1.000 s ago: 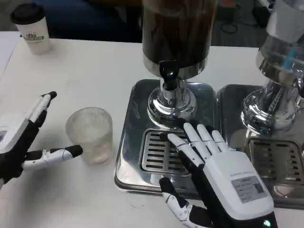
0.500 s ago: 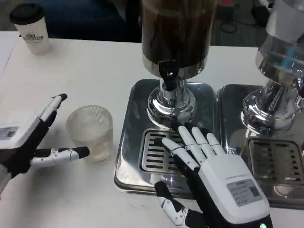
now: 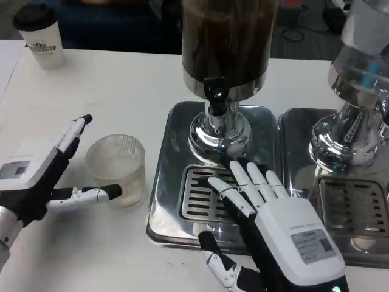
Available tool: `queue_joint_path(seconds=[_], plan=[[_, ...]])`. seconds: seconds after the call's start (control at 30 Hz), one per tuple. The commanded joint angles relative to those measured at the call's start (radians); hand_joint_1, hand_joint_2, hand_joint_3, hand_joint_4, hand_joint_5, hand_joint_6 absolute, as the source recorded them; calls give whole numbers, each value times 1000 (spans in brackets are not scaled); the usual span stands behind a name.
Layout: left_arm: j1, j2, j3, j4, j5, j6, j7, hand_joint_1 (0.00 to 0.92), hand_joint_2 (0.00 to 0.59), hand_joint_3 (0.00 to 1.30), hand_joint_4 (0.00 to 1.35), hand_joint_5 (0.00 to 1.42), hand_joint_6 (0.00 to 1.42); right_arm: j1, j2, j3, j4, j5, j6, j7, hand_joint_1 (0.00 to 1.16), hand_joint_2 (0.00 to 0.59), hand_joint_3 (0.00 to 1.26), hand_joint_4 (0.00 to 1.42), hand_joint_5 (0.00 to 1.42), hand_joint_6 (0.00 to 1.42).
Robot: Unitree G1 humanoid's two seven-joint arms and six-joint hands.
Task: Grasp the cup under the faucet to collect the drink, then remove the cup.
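The cup (image 3: 117, 170) is a clear, ribbed tumbler, cloudy in appearance, with nothing visibly inside it. It stands upright on the white table (image 3: 109, 91), long axis vertical, mouth facing up. It sits just left of the steel drip tray (image 3: 165, 176), apart from the tray's slotted grate (image 3: 203, 194) and well off to the left of the black faucet (image 3: 215, 92).

The left hand (image 3: 45, 176) lies beside the cup on its left. Its fingers are spread wide: the upper fingers reach along the far-left side of the cup, and the thumb (image 3: 91, 194) extends across the near side, its black tip at or just short of the cup's lower wall. Contact cannot be confirmed. The hand holds nothing.

The right hand (image 3: 270, 228) rests palm down over the near right part of the drip tray. Its fingers are extended and only slightly apart, tips over the grate, thumb out to the side near the tray's front edge. It holds nothing.

The dark-filled dispenser (image 3: 226, 42) stands on a chrome base at the back of the tray. A second dispenser (image 3: 358, 79) stands on its own tray to the right. A paper coffee cup (image 3: 41, 35) with a black lid stands at the far left corner of the table.
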Motion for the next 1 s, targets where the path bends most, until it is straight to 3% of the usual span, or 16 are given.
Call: queue_joint_path(seconds=[0.03,0.37,1.0], plan=[[-20,-22,13,24,-43,4,-35,36,0,0,32,224,226,8,2,-7,-19,8,11,11,412,485,196,0,0,0],[-22,-80,20,48,-90,11,-85,34,0,0,32,227,230,26,1,-20,-40,11,25,27,412,485,197,19,0,0],[-19,-132,38,54,-113,8,-85,45,19,0,80,267,263,41,9,-27,-50,27,41,47,412,485,209,95,24,0]])
